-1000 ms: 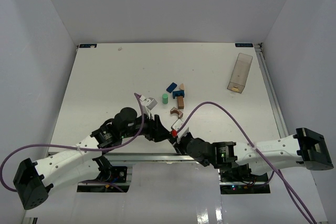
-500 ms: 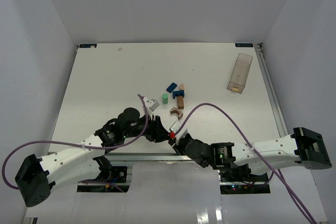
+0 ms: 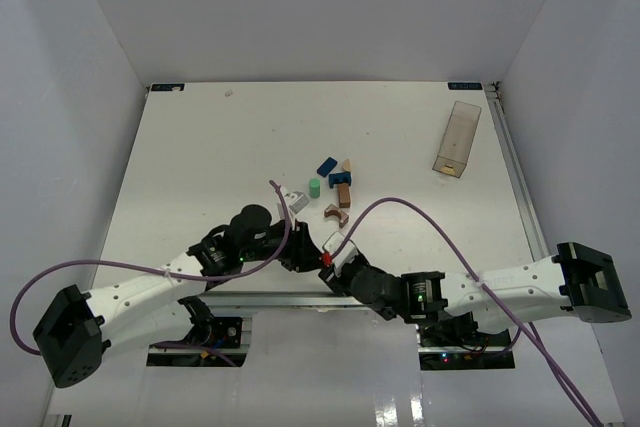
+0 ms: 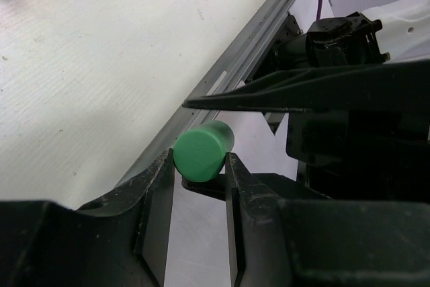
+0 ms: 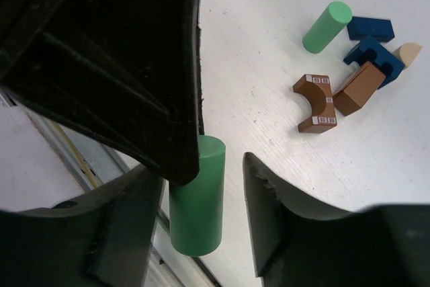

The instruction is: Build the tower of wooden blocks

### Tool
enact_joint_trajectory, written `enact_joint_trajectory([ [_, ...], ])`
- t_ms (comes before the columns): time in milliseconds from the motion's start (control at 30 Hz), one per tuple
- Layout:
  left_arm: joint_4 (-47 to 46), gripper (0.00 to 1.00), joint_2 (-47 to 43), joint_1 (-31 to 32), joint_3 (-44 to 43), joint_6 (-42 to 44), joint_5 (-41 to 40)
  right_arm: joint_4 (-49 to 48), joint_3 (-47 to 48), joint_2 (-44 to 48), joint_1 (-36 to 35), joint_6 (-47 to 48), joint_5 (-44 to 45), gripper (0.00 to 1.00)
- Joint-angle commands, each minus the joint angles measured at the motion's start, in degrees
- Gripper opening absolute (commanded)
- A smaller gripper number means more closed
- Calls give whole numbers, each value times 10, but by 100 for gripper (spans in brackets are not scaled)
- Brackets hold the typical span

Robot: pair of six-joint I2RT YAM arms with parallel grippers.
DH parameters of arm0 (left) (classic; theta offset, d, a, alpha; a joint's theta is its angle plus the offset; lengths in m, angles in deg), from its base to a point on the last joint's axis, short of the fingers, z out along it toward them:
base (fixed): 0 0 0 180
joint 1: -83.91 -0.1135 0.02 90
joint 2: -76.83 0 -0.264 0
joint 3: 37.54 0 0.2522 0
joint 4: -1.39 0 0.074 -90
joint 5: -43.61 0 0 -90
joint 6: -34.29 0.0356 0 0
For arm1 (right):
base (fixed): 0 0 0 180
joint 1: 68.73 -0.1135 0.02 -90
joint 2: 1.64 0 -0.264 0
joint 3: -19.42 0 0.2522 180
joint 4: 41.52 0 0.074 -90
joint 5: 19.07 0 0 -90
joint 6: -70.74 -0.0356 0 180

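My left gripper [image 4: 199, 166] is shut on the end of a green cylinder [image 4: 201, 150] over the table's near edge. In the right wrist view this cylinder [image 5: 197, 203] hangs between my right gripper's [image 5: 203, 166] open fingers, with a gap to the right finger [image 5: 269, 213]. The two grippers meet at the near edge in the top view, left [image 3: 308, 245] and right [image 3: 333, 250]. Further in lie a second green cylinder [image 5: 327, 26], two blue pieces [image 5: 371, 29], a tan piece [image 5: 408, 52], a brown brick [image 5: 359, 89] and a brown arch [image 5: 316, 102].
A clear rectangular plastic box [image 3: 457, 139] lies at the back right. The table's metal front rail [image 4: 222, 72] runs right under the grippers. Purple cables [image 3: 400, 202] loop over the front of the table.
The left gripper has moved a little down, and the right gripper has hardly moved. Both stay together at the near edge. The loose blocks have not moved.
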Motion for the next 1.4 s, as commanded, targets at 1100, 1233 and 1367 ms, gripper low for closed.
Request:
enact_joint_trajectory([
  [1100,237,0,417,-130,-381,151,-529,246,2,334,-1,-147,85,97],
  [1233,217,0,439,-130,-389,163,-533,246,3,325,-1,-145,82,97],
  [1367,213,0,453,-130,-400,171,-545,247,7,307,-1,-145,82,97],
])
